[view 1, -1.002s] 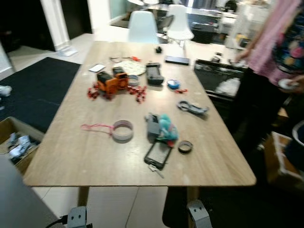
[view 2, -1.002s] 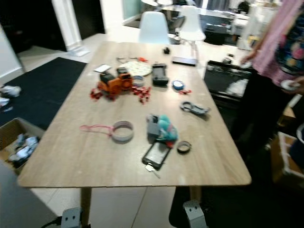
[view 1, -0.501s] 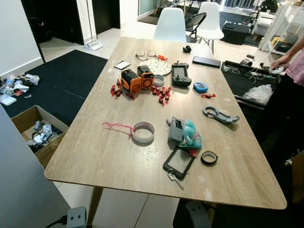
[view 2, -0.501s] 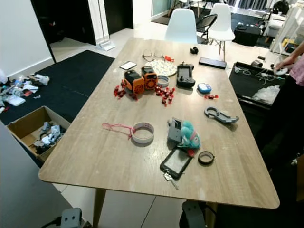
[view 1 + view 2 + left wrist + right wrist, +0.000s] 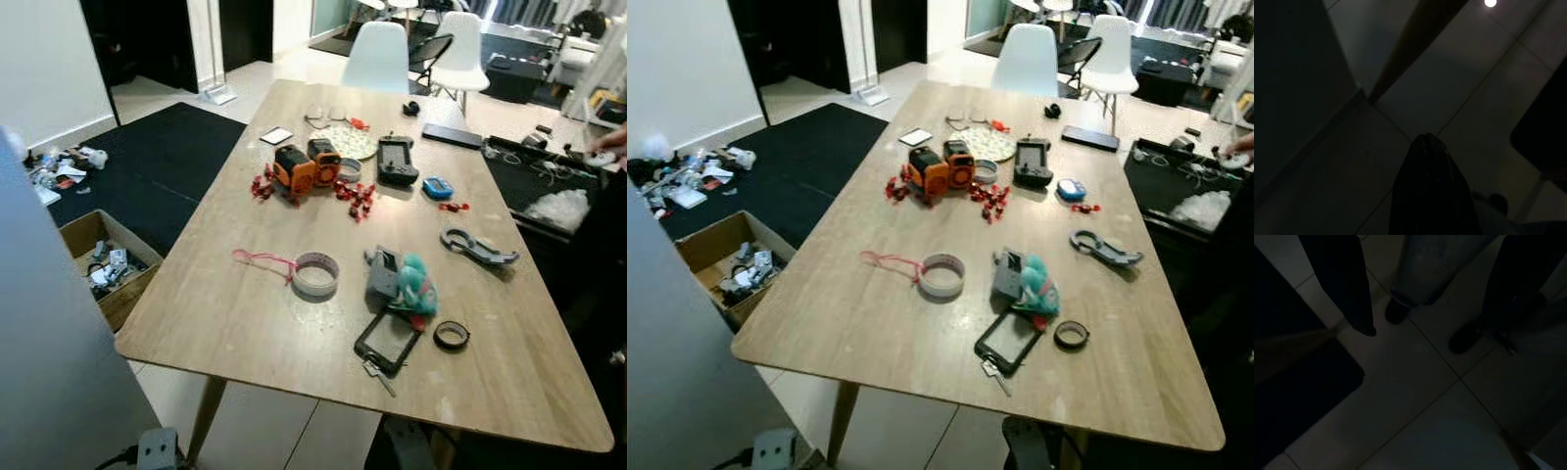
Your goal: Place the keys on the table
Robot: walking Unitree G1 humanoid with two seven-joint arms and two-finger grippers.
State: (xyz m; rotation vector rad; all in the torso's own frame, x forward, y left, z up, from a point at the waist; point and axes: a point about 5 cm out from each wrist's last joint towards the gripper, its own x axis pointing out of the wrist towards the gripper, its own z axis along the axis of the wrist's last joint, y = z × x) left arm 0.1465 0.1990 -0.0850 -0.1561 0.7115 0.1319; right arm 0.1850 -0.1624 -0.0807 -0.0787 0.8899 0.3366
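The keys [image 5: 377, 372] lie on the wooden table [image 5: 225, 313] near its front edge, just in front of a black phone [image 5: 389, 339]. No gripper holds them. My left gripper [image 5: 1426, 139] hangs low over the tiled floor, its black fingers pressed together. My right gripper [image 5: 1432, 330] also hangs near the floor. Its two dark fingers [image 5: 1352, 293] stand apart with nothing between them.
On the table are a tape roll [image 5: 316, 274], a teal plush [image 5: 413, 284], an orange toy [image 5: 306, 165] and several small items. A grey panel [image 5: 49, 343] stands close on my left, with a cardboard box [image 5: 103, 264] beyond. A person's feet [image 5: 1396, 311] stand by my right gripper.
The camera has turned and shifted, so the table now sits further right and the grey panel looms larger. The person at the right edge has mostly left view. The table's things have not moved.
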